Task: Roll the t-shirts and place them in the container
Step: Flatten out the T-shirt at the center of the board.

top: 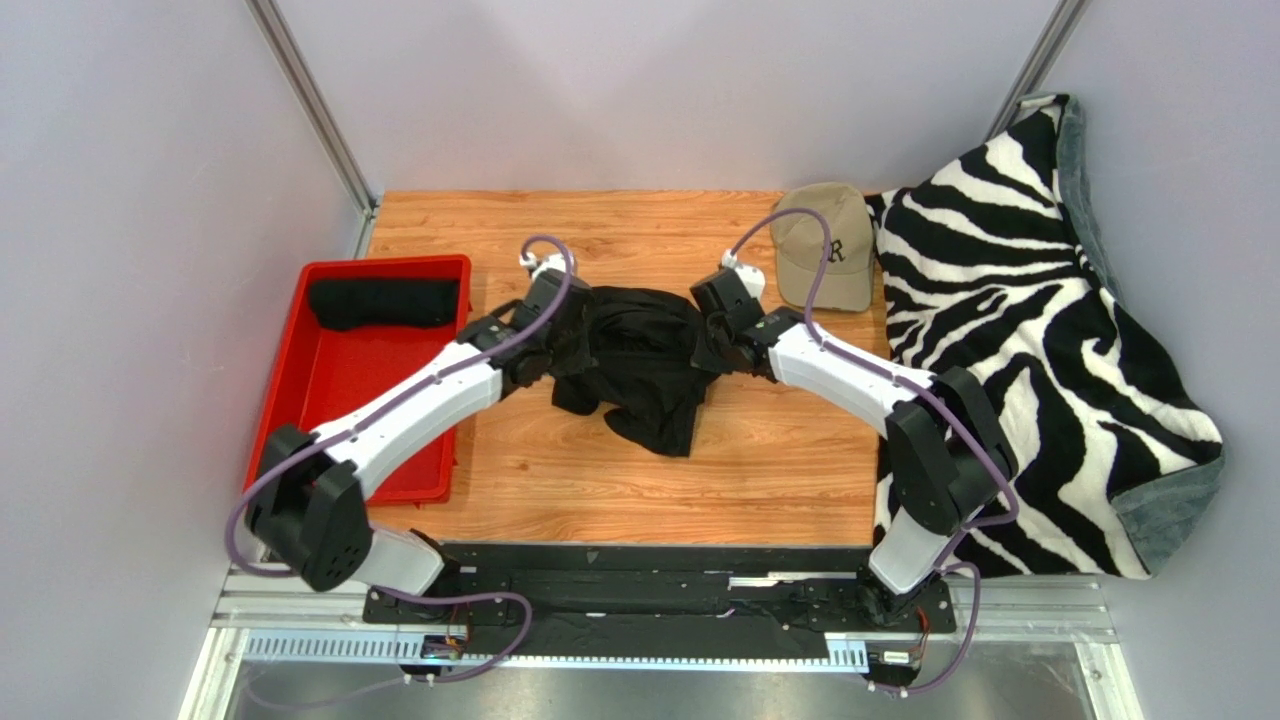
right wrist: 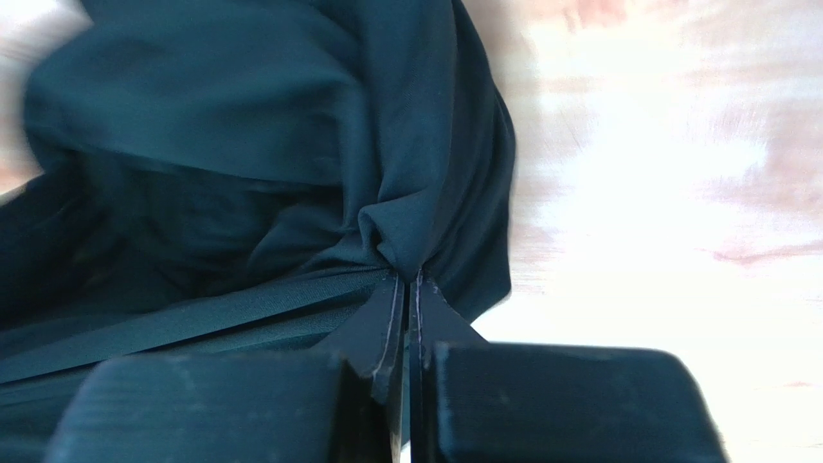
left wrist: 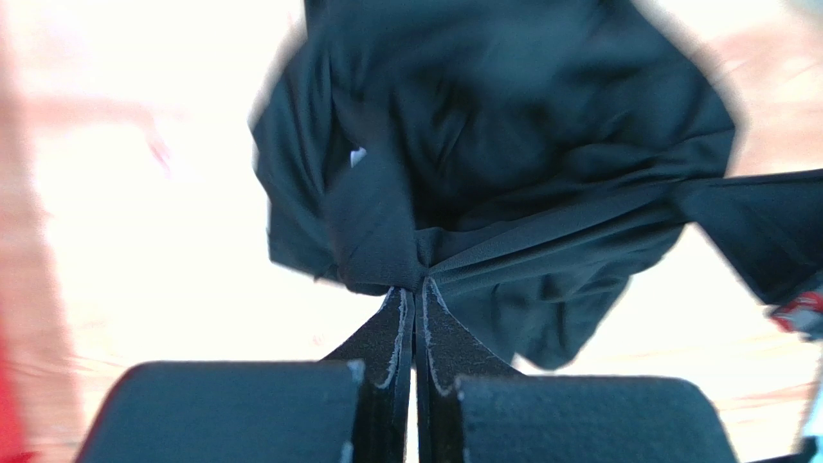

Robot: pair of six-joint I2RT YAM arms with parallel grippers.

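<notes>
A crumpled black t-shirt [top: 639, 360] lies in the middle of the wooden table, stretched between my two arms. My left gripper [top: 559, 333] is shut on its left edge; in the left wrist view the fingertips [left wrist: 418, 286] pinch a fold of the dark cloth [left wrist: 502, 145]. My right gripper [top: 718, 333] is shut on the shirt's right edge; in the right wrist view its tips [right wrist: 408, 277] clamp a bunched fold of the fabric [right wrist: 241, 174]. A taut band of cloth runs between both grips. A rolled black t-shirt [top: 383, 305] lies in the red tray.
A red tray [top: 338, 405] stands at the left of the table. A beige cap [top: 830, 245] sits at the back right. A zebra-striped blanket [top: 1037, 330] covers the right side and hangs over the table's edge. Grey walls enclose the table.
</notes>
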